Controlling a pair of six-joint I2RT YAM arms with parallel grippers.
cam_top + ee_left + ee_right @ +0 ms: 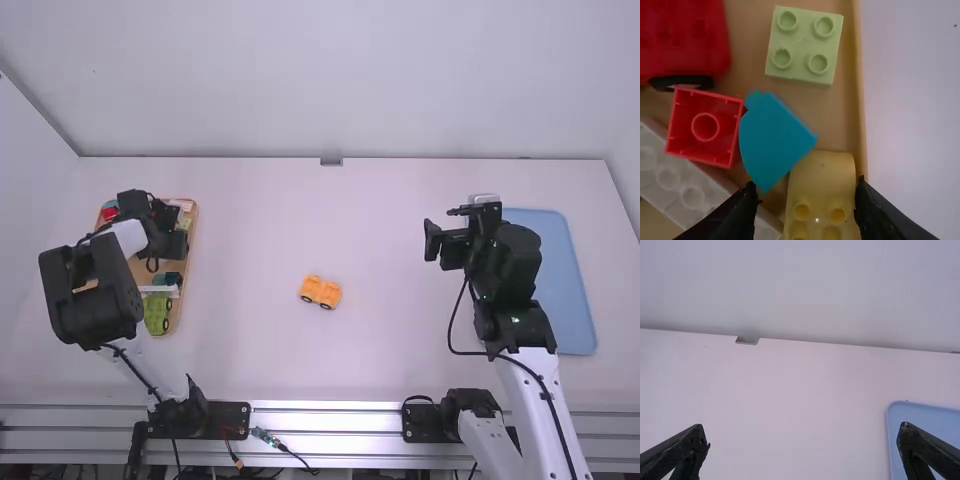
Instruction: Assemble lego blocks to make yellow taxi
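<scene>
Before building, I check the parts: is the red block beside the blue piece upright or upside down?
Upside down: the red block shows its hollow bottom and inner tube, facing up.

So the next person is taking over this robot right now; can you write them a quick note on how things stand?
Left gripper: open, at the wooden tray, its fingers on either side of a yellow block but not closed on it.
Right gripper: open and empty, held above the table near the blue tray.
Job's things: an orange-yellow wheeled piece stands mid-table, probably the taxi's base.
Done: that piece is out on the table.
Left: nothing is stacked on it yet; likely next, grip the yellow block and fit it there.
</scene>
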